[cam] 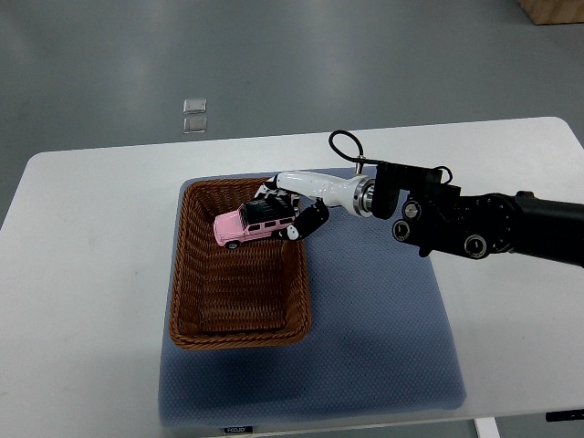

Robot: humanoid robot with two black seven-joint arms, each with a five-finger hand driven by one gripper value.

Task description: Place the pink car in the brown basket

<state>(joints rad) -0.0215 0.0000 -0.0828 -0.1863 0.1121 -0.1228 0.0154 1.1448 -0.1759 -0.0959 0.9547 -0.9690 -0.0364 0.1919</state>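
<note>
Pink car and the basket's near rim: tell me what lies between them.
Only bare woven floor of the brown basket lies between the pink car, held by the right hand, and that rim, as the top view shows.

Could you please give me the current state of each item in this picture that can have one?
pink car: held by the right robot hand, tilted, over the basket's far end.
brown basket: upright on the blue mat, nothing lying in it.
right robot hand: fingers closed on the car.
blue mat: flat on the white table.
</note>
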